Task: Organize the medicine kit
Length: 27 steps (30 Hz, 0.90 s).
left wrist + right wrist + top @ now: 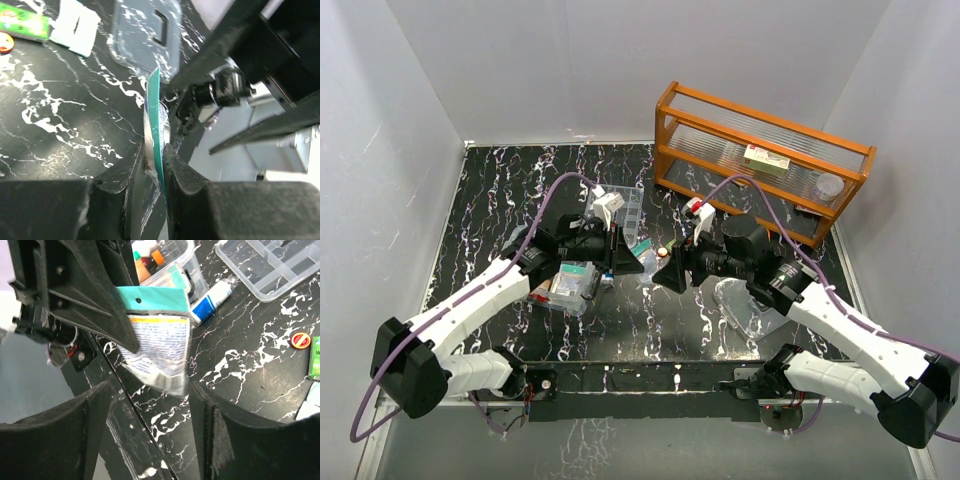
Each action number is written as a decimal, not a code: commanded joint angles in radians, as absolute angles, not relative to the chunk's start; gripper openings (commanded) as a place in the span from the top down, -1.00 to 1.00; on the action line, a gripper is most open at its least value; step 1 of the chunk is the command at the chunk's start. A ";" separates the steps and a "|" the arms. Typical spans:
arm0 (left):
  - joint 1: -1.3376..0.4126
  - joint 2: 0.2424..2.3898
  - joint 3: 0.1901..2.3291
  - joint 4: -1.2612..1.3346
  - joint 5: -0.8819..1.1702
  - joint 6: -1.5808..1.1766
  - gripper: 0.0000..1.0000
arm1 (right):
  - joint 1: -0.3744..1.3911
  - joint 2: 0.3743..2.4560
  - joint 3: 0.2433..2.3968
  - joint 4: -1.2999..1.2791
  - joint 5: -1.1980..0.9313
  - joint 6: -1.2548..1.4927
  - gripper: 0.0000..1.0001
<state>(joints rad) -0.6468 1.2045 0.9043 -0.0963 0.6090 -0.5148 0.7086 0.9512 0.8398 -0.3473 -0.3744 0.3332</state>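
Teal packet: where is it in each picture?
Left wrist: packet at centre, pinched by the left gripper.
Right wrist: packet at centre, inside the open right gripper.
Top: mid-table where the grippers meet, too small to make out.
Shared landmark: the black marbled table.

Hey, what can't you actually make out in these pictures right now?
Teal-and-white flat sachet: print blurred in right wrist view, edge-on in left wrist view.
Clear plastic box: contents too small from top view, cropped by frame edge in right wrist view.
Green carton: cut by right wrist view's edge.
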 commanded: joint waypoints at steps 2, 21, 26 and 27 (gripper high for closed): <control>-0.641 1.102 0.973 -0.143 0.854 -0.349 0.90 | 0.706 0.960 0.924 -0.434 -0.534 0.123 -0.27; -0.640 0.985 0.835 0.102 0.852 -0.594 0.04 | 0.707 0.982 0.847 -0.060 -0.833 0.457 0.94; -0.640 0.913 0.700 0.300 0.772 -0.758 0.02 | 0.706 0.983 0.794 0.115 -0.792 0.624 0.94; -0.640 0.902 0.681 0.333 0.752 -0.776 0.05 | 0.707 0.988 0.784 0.146 -0.800 0.653 0.94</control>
<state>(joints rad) -0.6415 0.9588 0.7387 0.1551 0.8280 -0.6441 0.7067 0.9977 0.8139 -0.0757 -0.8158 0.4980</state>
